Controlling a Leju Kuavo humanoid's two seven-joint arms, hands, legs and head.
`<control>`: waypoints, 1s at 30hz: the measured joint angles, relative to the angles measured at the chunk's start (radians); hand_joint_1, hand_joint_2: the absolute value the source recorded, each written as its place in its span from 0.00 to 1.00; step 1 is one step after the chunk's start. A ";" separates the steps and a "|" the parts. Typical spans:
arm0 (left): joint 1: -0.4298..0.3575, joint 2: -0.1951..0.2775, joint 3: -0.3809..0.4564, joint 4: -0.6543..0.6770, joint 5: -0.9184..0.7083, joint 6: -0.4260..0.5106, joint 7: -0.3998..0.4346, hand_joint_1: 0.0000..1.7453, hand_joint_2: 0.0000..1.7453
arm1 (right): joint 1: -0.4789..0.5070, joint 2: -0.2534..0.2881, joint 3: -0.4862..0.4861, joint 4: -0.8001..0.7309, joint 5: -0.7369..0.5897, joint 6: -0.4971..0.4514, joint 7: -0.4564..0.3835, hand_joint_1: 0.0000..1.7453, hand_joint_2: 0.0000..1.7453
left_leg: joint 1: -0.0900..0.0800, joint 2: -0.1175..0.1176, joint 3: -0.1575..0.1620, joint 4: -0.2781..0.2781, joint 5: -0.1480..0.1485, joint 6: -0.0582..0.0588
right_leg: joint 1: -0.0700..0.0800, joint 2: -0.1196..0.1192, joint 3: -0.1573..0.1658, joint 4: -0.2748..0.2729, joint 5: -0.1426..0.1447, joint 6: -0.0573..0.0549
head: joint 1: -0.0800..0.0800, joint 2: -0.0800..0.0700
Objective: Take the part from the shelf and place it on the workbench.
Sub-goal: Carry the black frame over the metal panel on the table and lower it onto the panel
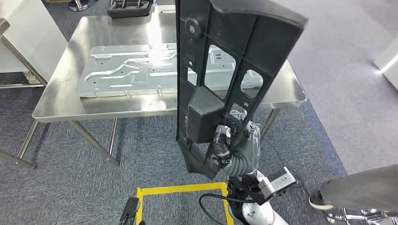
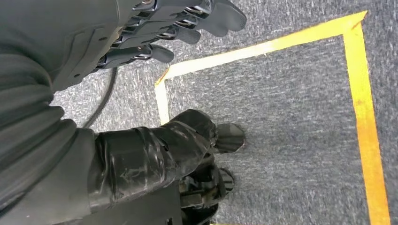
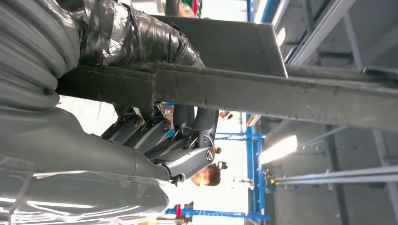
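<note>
Part (image 1: 220,61) held upright in right hand (image 1: 233,143), left hand (image 2: 155,28) hangs empty, fingers loosely apart. Carry step; next needs lowering flat onto workbench (image 1: 70,105).

My right hand (image 1: 234,140) has a grey ribbed cuff at the wrist, dark fingers and a thumb wrapped in glossy black tape. Behind it sits a small silver-and-black camera block with a black cable looping off, then silver arm casing. My left hand (image 2: 141,70) is the same: a grey ribbed cover, dark jointed fingers with small screws, and a thick thumb in crinkled black tape.
</note>
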 joint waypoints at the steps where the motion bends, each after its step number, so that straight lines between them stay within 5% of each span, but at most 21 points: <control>1: -0.001 0.000 0.000 0.000 -0.001 0.000 0.000 0.00 1.00 | 0.000 0.000 0.000 0.000 0.001 -0.001 0.000 1.00 1.00 | 0.002 0.000 0.011 -0.006 -0.002 0.005 | 0.000 -0.001 -0.008 0.021 -0.008 0.003 | 0.001 0.000; 6: -0.004 0.000 0.000 0.000 -0.002 0.000 0.001 0.00 1.00 | 0.003 0.000 0.000 0.001 0.003 -0.003 0.003 1.00 1.00 | 0.005 -0.001 0.056 -0.012 -0.031 0.013 | -0.009 -0.002 -0.174 0.261 -0.093 0.024 | 0.006 0.000; 8: -0.002 0.000 0.000 0.000 -0.002 0.000 0.003 0.00 1.00 | 0.004 0.000 0.000 0.002 0.003 -0.004 0.005 1.00 1.00 | 0.007 -0.003 0.081 -0.012 -0.050 0.010 | -0.013 -0.003 -0.185 0.214 -0.053 0.028 | 0.006 0.000; 11: -0.004 0.000 0.000 0.000 -0.002 0.000 0.004 0.00 1.00 | 0.004 0.000 -0.001 0.002 0.002 -0.006 0.005 1.00 1.00 | 0.006 -0.005 0.116 -0.008 -0.084 -0.003 | -0.012 -0.004 -0.142 0.040 0.074 0.021 | 0.007 0.000; 12: -0.006 0.000 0.000 0.000 -0.002 0.001 0.004 0.00 1.00 | 0.003 0.000 -0.001 0.002 0.001 -0.008 0.005 1.00 1.00 | 0.005 -0.006 0.119 -0.009 -0.092 -0.010 | -0.011 -0.004 -0.135 0.013 0.094 0.013 | 0.007 0.000; 15: -0.008 0.000 0.000 0.000 -0.002 0.002 0.005 0.00 1.00 | 0.003 0.000 -0.001 0.000 -0.001 -0.014 0.004 1.00 1.00 | 0.005 -0.007 0.124 0.004 -0.099 -0.028 | -0.008 -0.002 -0.121 0.000 0.094 -0.012 | 0.006 0.000; 17: -0.009 0.000 0.000 0.000 -0.003 0.002 0.004 0.00 1.00 | 0.001 0.000 -0.001 0.000 -0.001 -0.014 0.004 1.00 1.00 | 0.008 -0.003 0.096 0.065 -0.110 -0.036 | -0.009 -0.002 -0.103 -0.007 0.087 -0.026 | 0.004 0.000; 21: -0.008 0.000 0.000 0.000 -0.007 0.002 0.007 0.00 1.00 | 0.000 0.000 -0.001 -0.001 0.000 -0.015 0.005 1.00 1.00 | 0.011 -0.001 -0.056 0.277 -0.188 -0.048 | -0.006 -0.002 -0.077 -0.010 0.063 -0.037 | 0.002 0.000; 23: -0.006 0.000 0.000 0.000 -0.009 0.002 0.009 0.00 1.00 | 0.000 0.000 -0.002 -0.001 0.000 -0.015 0.006 1.00 1.00 | 0.011 -0.001 -0.072 0.242 -0.147 -0.044 | -0.003 0.000 -0.059 -0.010 0.049 -0.037 | 0.002 0.000; 25: -0.006 0.001 0.000 0.000 -0.010 0.002 0.010 0.00 1.00 | 0.000 0.000 -0.002 -0.001 0.000 -0.016 0.005 1.00 1.00 | 0.008 0.000 -0.035 0.114 -0.052 -0.030 | -0.001 0.001 -0.036 -0.010 0.034 -0.034 | 0.002 0.000; 26: -0.007 0.002 0.000 0.000 -0.010 0.002 0.010 0.00 1.00 | 0.000 0.000 -0.003 -0.001 0.000 -0.016 0.005 1.00 1.00 | 0.004 0.000 -0.016 0.059 -0.034 -0.024 | -0.001 0.002 -0.028 -0.010 0.026 -0.030 | 0.003 0.000; 30: -0.005 0.004 0.000 0.000 -0.009 0.003 0.008 0.00 1.00 | 0.002 -0.001 -0.007 -0.001 0.000 -0.018 0.008 1.00 1.00 | -0.003 -0.001 0.019 -0.005 -0.028 -0.001 | 0.000 0.002 -0.019 0.005 0.018 -0.008 | 0.004 0.000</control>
